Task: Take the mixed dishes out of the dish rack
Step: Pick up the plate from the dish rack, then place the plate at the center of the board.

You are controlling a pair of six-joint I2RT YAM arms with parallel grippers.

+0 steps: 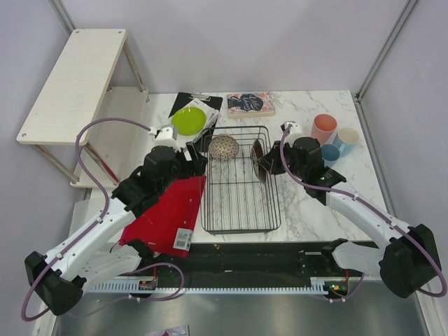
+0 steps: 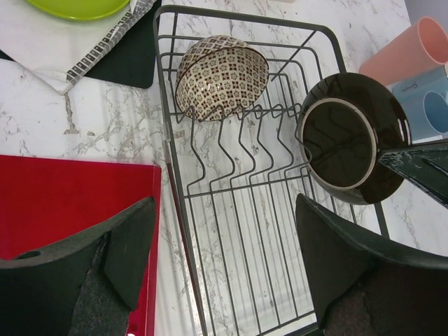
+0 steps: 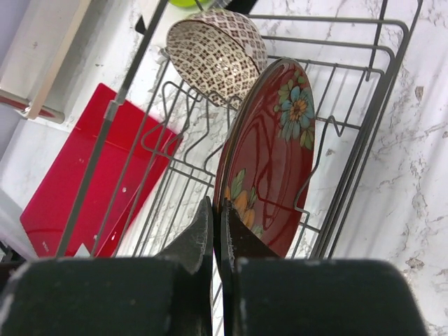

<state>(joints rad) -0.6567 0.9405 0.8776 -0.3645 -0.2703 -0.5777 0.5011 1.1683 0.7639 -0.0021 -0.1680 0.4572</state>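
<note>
The red floral plate is stood on edge at the far right of the dish rack, which is set mid-table. Its lower rim is pinched between the fingers of the right gripper. The left gripper is held spread wide above the rack's left side, and the speckled bowl is seen beyond it, towards the table's far edge.

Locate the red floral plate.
Top view: the red floral plate stands on edge, far right in the dish rack, beside the patterned bowl, in the right gripper.
</note>
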